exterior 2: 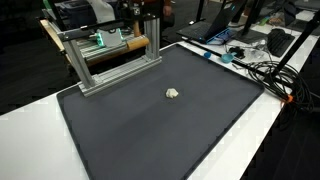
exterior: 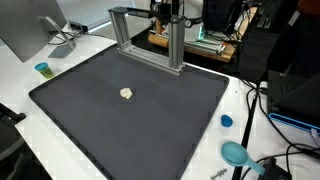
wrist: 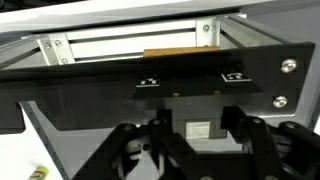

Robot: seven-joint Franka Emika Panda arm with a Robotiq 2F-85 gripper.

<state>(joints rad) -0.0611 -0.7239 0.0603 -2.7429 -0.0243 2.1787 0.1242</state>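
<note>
A black mat (exterior: 100,130) covers most of a white desk (exterior: 15,95), seen in both exterior views. At the mat's far edge stands a metal frame (exterior: 146,56): two posts, a top bar and a base bar. In an exterior view the same frame (exterior 2: 120,72) sits in the upper left of the picture.

The arm is at the top of both exterior views, just behind the frame, and it is mostly cut off by the picture edge. In the wrist view the tool (wrist: 196,150) fills the bottom of the picture as dark linkages. Its fingers are partly apart. Right above it a dark panel crosses the picture, with the frame's pale bars behind it. A thin wooden board (wrist: 170,52) shows between those bars. In an exterior view the board (exterior: 163,40) lies behind the frame, upper centre.

A small pale lump (exterior: 126,94) lies alone near the middle of the mat, well apart from the frame and the tool. It also shows in an exterior view at centre right (exterior 2: 173,93).

Off the mat, a yellow-green cup (exterior: 42,69) stands at the left. A blue lump (exterior: 227,121) and a teal bowl (exterior: 235,153) lie at the lower right, with a monitor (exterior: 28,30) at the upper left.
</note>
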